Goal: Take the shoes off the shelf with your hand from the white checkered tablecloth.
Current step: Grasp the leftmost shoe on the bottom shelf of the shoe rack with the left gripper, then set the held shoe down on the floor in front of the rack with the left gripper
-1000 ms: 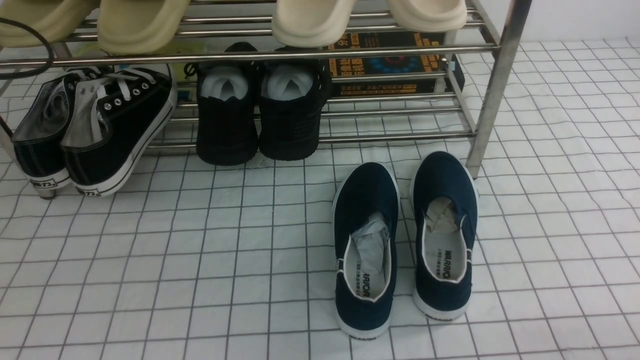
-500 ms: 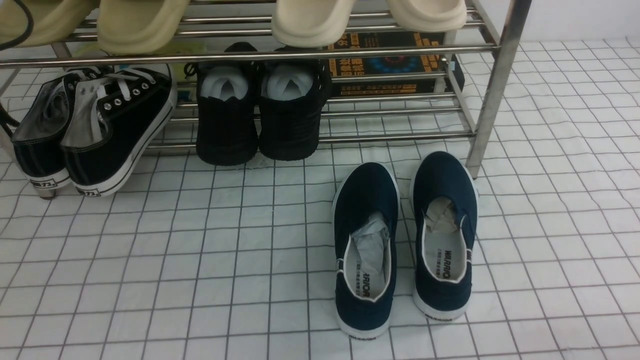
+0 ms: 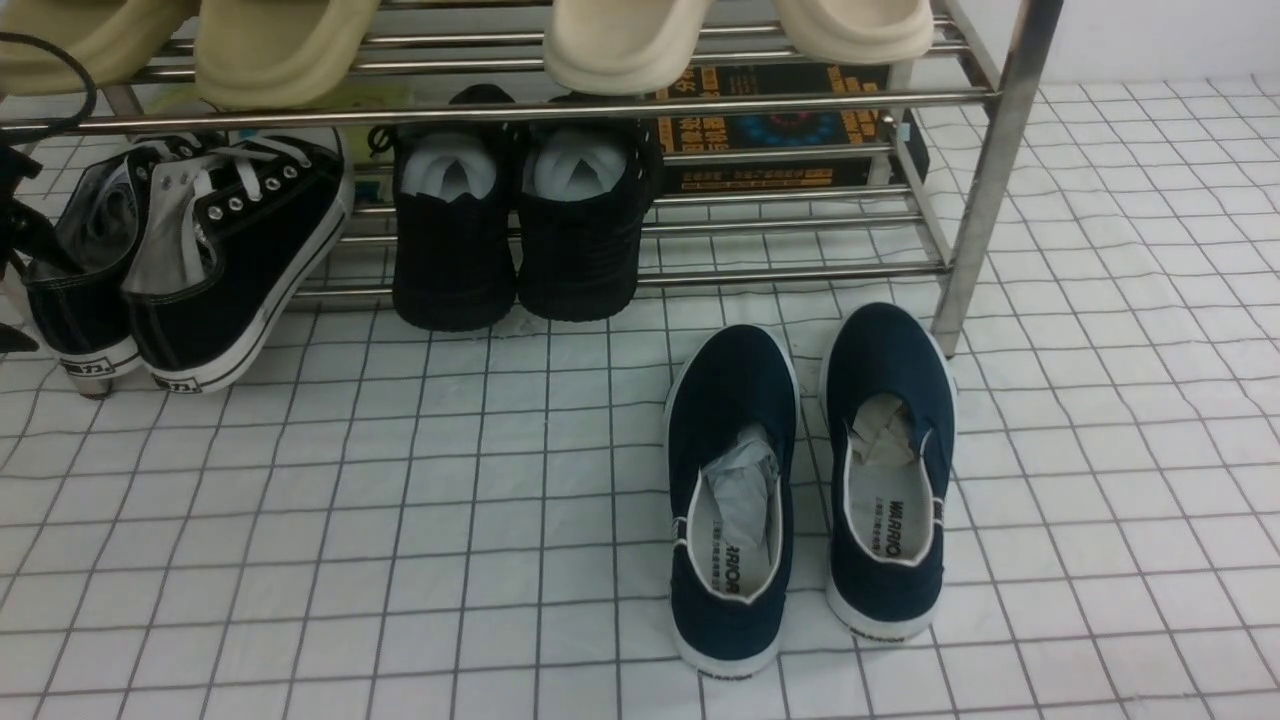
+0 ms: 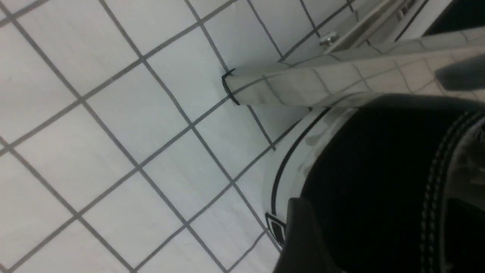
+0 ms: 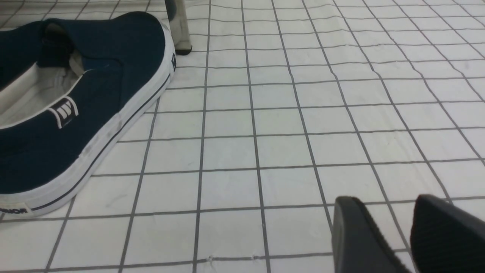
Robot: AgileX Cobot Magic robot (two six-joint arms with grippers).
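Note:
The shoes (image 3: pixel 190 260), black lace-up sneakers with white soles, lean heel-out from the lowest tier of the shelf (image 3: pixel 985 170) at the far left. My left gripper (image 3: pixel 12 290) shows only as dark parts at the left edge, beside the outer sneaker. In the left wrist view the left gripper (image 4: pixel 375 204) is open, its jaws wide apart at the sneaker's heel (image 4: pixel 363 159), one finger (image 4: pixel 299 235) outside the heel. Over the white checkered tablecloth (image 5: pixel 265 125), the right gripper (image 5: pixel 382 201) is open and empty.
Navy slip-ons (image 3: pixel 800 480) stand on the tablecloth (image 3: pixel 400 520) in front of the shelf's right leg. All-black shoes stuffed with paper (image 3: pixel 515 230) sit mid-shelf, with beige slippers (image 3: pixel 620 40) on the tier above and a dark box (image 3: pixel 780 130) behind. A shelf leg (image 4: pixel 322 87) stands by the heel.
My left gripper has come into the front view at the left edge, beside the sneakers, and its cable loop has shifted. The shoes have not moved.

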